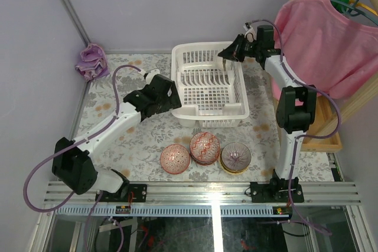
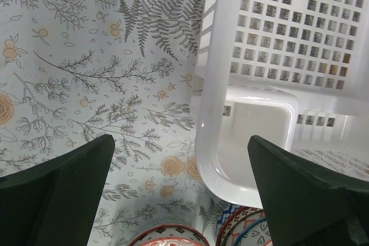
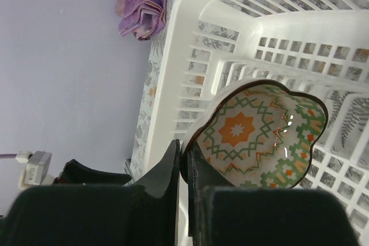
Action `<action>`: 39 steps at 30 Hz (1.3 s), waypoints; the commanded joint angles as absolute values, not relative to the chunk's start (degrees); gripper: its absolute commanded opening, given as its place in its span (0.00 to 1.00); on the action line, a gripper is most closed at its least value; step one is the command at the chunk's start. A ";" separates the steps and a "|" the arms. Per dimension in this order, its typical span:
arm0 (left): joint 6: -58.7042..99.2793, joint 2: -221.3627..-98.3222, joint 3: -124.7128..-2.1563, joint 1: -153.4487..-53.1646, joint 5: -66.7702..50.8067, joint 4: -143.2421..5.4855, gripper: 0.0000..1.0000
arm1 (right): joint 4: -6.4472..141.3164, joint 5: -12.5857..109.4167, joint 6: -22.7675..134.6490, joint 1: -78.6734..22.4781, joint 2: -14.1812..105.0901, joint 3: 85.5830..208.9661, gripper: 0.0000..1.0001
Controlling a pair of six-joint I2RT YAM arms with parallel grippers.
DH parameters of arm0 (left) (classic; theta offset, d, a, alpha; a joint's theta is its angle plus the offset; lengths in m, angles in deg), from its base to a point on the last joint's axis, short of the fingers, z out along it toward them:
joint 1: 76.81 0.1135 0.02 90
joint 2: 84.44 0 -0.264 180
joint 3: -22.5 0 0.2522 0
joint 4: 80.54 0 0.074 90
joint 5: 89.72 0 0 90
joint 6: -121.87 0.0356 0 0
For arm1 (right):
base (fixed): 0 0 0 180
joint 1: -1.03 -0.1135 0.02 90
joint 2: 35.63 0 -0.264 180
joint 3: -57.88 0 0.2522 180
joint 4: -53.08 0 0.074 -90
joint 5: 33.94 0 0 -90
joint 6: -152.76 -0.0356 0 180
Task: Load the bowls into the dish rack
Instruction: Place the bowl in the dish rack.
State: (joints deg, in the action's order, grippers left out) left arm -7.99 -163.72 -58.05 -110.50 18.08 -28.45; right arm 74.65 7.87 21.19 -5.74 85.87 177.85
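Right gripper (image 3: 184,156) pinches the scalloped bowl (image 3: 253,136) by its rim over the dish rack (image 3: 190,44); left gripper (image 2: 180,142) hangs spread wide at the rack's corner, purple cloth (image 1: 90,62) well apart.

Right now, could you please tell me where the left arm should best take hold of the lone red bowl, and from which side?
I would pinch its rim on the left side, coming straight down from above, one of the fingers inside and one outside. The red bowl sits mouth up, and the stacked bowls crowd its right edge.
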 commanded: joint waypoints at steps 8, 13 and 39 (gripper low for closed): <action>-4.03 -166.37 -57.08 -107.86 14.26 -32.23 0.77 | 63.93 1.20 16.43 -6.67 92.02 185.82 0.00; -2.75 -166.82 -56.49 -107.01 14.33 -31.27 0.48 | 69.35 3.80 21.33 -7.95 92.40 186.02 0.00; 0.28 -162.46 -54.53 -104.30 13.69 -29.99 0.31 | 67.19 17.81 26.11 -13.53 84.66 167.40 0.00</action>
State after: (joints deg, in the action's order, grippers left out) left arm -1.72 -163.74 -55.01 -105.23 13.32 -30.74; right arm 71.59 16.18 26.72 -13.71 87.18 168.87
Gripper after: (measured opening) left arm 0.321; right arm 0.037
